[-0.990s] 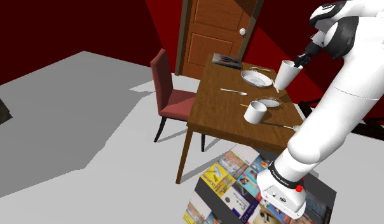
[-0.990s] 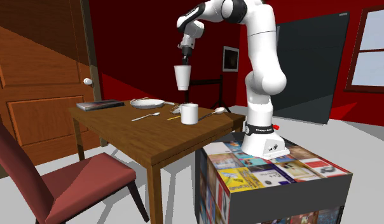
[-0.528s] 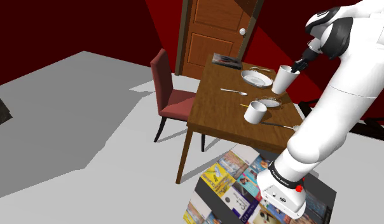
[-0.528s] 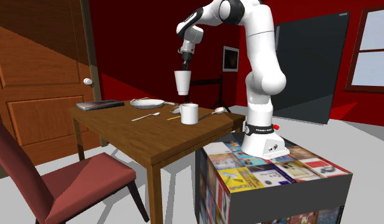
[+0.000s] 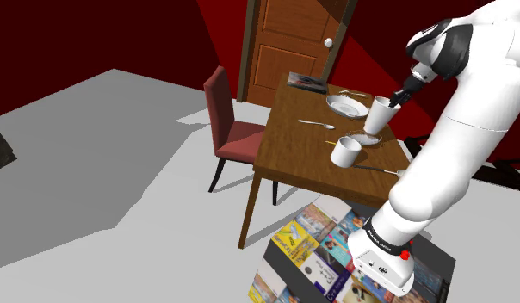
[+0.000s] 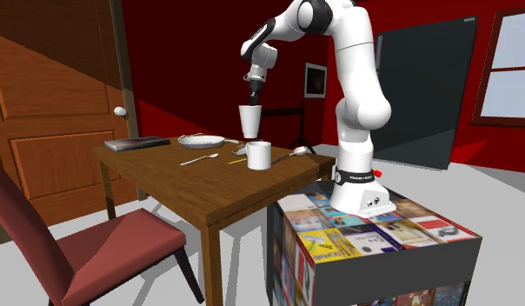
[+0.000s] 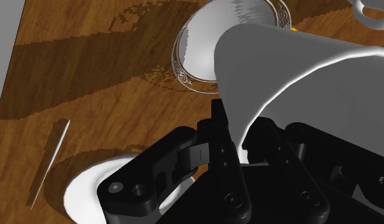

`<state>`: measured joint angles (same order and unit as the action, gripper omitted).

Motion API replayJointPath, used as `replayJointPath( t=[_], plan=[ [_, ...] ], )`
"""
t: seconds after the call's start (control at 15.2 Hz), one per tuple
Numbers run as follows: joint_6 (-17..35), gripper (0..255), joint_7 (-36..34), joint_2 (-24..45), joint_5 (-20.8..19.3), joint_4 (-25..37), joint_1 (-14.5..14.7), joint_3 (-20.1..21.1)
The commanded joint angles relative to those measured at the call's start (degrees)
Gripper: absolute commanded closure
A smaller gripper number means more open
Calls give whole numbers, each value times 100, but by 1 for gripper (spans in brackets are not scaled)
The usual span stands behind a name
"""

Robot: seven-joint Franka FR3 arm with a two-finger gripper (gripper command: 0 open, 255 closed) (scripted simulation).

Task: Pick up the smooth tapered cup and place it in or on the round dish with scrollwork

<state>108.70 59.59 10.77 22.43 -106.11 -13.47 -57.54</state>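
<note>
White tapered cup [image 5: 378, 116] hangs upright above brown wooden table [image 5: 288, 153]. Black gripper [image 5: 394, 99] pinches it at rim; wrist view shows cup wall clamped between both fingers. Straight below cup: round dish with scrollwork rim [image 7: 184, 60], partly covered by cup. Cup base touching dish or not, cannot tell. White mug [image 5: 345, 151] just beside dish, on stand's side. Second plate [image 5: 347, 106] farther back toward door, spoon [image 5: 317, 124] near it. Red chair [image 5: 228, 120] at table's side.
</note>
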Motion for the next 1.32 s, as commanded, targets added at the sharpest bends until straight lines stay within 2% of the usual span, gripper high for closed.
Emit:
replayJointPath(
  t=[0.0, 0.33, 0.86, 0.92, 1.25],
  plan=[
    [116, 255, 85, 95, 100, -76, -38, 29],
    [410, 255, 269, 269, 301, -308, -102, 101],
    [428, 255, 281, 281, 315, -322, -108, 107],
    [428, 0, 281, 281, 315, -322, -108, 107],
    [428, 0, 281, 281, 315, -322, -108, 107]
  ],
)
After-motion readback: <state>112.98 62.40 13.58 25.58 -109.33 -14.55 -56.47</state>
